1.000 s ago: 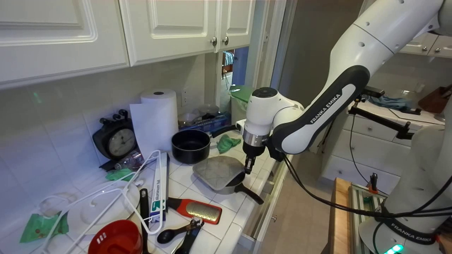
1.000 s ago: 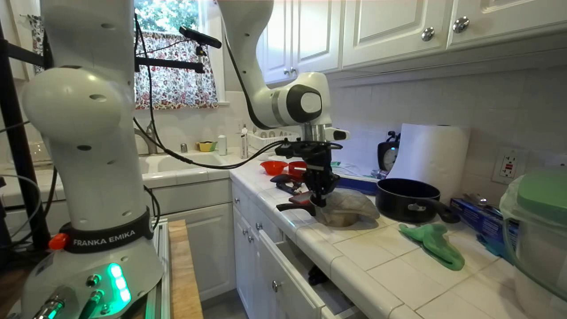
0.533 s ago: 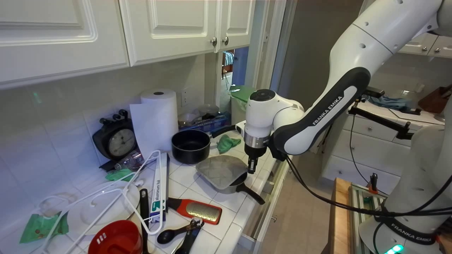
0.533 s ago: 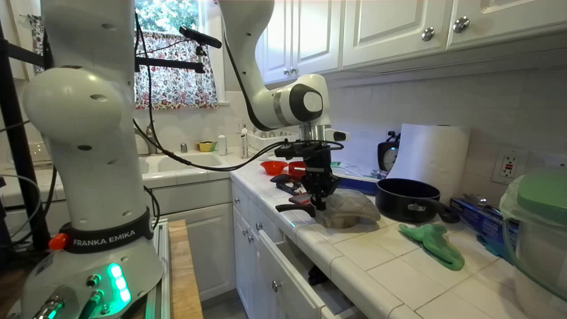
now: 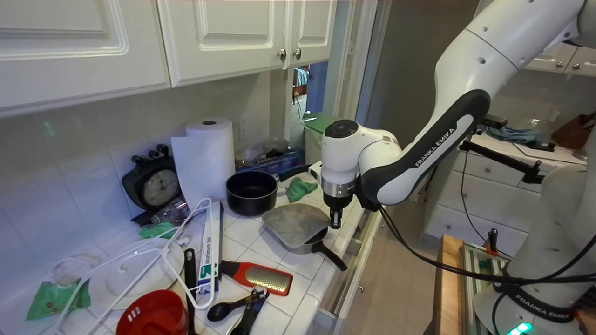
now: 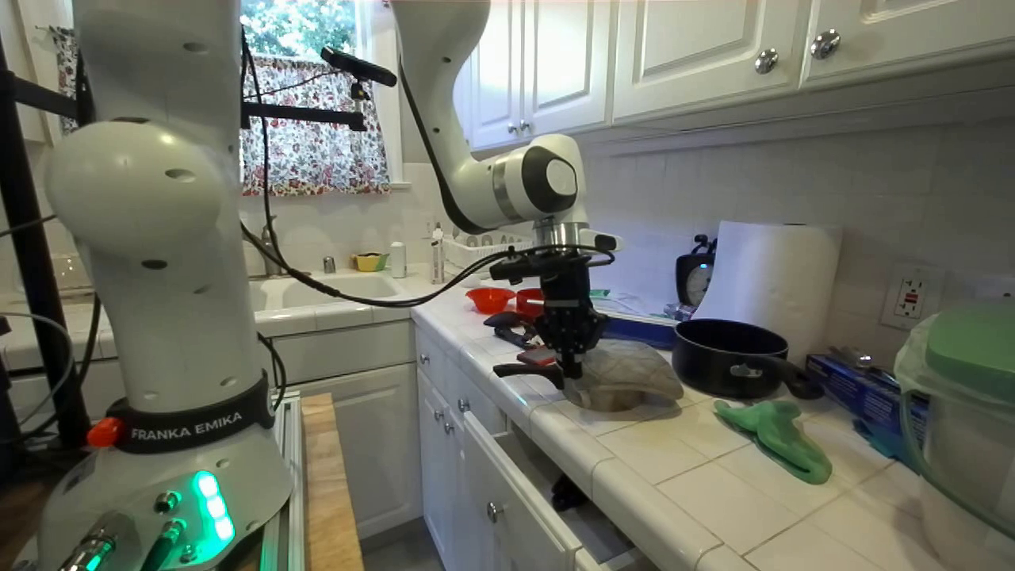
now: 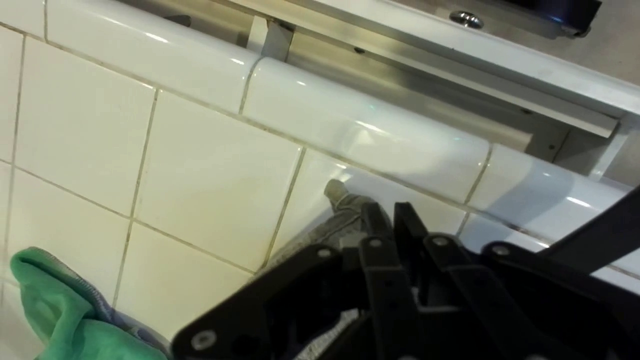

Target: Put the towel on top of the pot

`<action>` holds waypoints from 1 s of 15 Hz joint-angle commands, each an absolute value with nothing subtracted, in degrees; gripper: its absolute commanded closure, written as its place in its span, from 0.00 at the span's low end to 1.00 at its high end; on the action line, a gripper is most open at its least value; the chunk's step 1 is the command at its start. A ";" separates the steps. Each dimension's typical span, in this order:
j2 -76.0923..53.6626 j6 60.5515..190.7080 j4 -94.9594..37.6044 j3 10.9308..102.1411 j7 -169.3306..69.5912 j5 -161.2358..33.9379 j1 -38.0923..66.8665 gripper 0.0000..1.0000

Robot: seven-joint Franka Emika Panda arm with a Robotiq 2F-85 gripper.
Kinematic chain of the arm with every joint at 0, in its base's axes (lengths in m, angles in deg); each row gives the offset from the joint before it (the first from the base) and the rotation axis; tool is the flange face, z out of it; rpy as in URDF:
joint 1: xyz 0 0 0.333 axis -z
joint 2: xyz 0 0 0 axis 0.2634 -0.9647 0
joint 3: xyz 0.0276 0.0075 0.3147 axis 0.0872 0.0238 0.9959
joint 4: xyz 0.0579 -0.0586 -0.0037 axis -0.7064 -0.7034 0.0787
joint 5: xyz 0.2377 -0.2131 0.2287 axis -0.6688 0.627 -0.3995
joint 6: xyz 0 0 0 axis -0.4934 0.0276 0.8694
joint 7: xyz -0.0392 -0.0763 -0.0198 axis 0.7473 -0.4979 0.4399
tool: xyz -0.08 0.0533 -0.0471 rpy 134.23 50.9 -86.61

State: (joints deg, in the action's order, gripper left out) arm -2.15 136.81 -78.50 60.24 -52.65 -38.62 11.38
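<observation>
in an exterior view, your black two-fingered gripper (image 5: 335,224) points down at the edge of a limp, pale grey-green cloth towel (image 5: 296,223), which lies over most of a small, round, silver-grey metal pot (image 5: 305,249) with a dark handle (image 5: 330,257); a sliver of the pot's dark inside shows on the handle side. the pot stands on a white tiled counter (image 5: 240,237), near a round black saucepan (image 5: 251,194). in an exterior view, the towel juts past the pot's rim on the side away from the handle, and a white drawer (image 6: 515,507) is pulled out below the counter. in the wrist view, the fingers (image 7: 378,255) stand nearly together, a narrow gap between their tips; the towel reaches right up to them, but you cannot tell whether its edge is pinched there. a crumpled green cloth (image 7: 75,315) lies well apart.
</observation>
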 commanded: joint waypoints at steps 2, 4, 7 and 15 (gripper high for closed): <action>-1.47 134.13 -78.23 60.56 -53.26 -36.65 10.38 0.52; -0.69 134.52 -78.61 60.96 -52.58 -37.07 10.24 0.38; -0.80 135.30 -78.26 61.19 -52.70 -36.47 9.96 0.17; -2.59 139.49 -77.16 61.03 -52.70 -31.19 9.95 0.00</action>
State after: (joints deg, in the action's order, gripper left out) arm -1.61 137.82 -77.81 61.22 -52.49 -34.05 10.12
